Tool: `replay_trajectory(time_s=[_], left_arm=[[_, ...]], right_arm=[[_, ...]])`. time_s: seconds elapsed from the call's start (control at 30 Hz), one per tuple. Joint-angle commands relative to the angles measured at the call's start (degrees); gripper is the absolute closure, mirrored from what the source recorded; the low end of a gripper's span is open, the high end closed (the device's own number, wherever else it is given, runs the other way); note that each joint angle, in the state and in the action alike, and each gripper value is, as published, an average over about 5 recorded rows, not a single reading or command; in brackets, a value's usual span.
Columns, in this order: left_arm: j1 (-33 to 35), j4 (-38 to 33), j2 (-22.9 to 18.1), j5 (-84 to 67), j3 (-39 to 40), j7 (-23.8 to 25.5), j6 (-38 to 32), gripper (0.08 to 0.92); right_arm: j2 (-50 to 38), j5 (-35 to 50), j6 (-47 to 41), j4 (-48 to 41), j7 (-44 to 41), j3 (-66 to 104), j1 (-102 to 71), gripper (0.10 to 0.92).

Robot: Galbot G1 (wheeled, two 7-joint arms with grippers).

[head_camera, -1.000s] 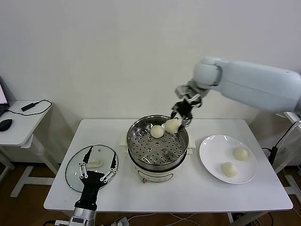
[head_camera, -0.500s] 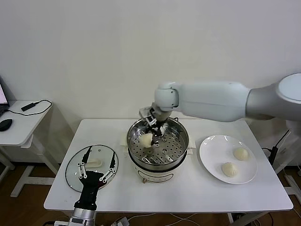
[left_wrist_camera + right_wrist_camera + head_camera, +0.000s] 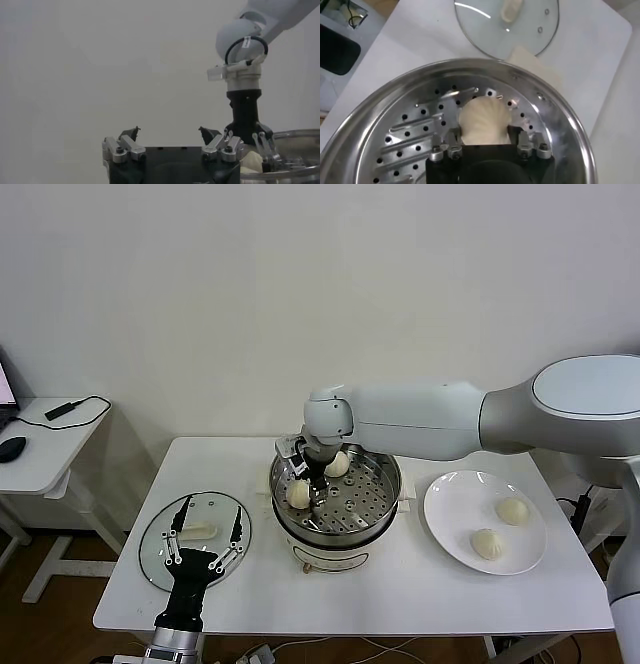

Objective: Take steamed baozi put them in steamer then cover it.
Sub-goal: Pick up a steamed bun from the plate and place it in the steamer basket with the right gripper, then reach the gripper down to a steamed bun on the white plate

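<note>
- Four baozi in all — two in the steamer (image 3: 380, 489), two on the plate (image 3: 450, 524).
- One right gripper (image 3: 303, 481) reaches into the steamer; a bao (image 3: 298, 493) sits on the perforated tray (image 3: 410, 135) between its fingers (image 3: 525, 145), which stand apart on either side of it, not squeezing.
- The second bao (image 3: 337, 465) lies on the tray just behind those fingers, toward the wall.
- The plate buns (image 3: 512, 510) and (image 3: 487, 543) lie well apart from the right gripper.
- One cover (image 3: 160, 529) lies flat on the table (image 3: 420, 594) — the left gripper (image 3: 207, 534) hovers over it, fingers spread wide, holding nothing.
</note>
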Motion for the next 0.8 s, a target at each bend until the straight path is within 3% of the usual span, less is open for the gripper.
replay_trajectory(time_s=[0.03,0.37,0.6,0.8], left_arm=[[0.01,-0.04,0.02,-0.02,0.04,-0.02,0.09,0.177],[-0.69,0.47,0.51,-0.10,1.02,0.00,0.20,0.177],[-0.61,0.41,0.66,-0.07,1.18,0.00,0.25,0.177],[-0.38,0.42,0.74,-0.07,0.71,0.01,0.26,0.177]], right_arm=[[-1.30,-0.39,-0.84,3.13,0.73,1.73,0.40,0.214],[-22.00,-3.72,2.29,16.42,-9.30,3.62,12.71,0.202],[-36.67,-11.85,11.16,11.52,-20.78,2.91,13.80,0.203],[-43.87,-17.69,16.32,4.83,-24.35,4.15,6.26,0.203]])
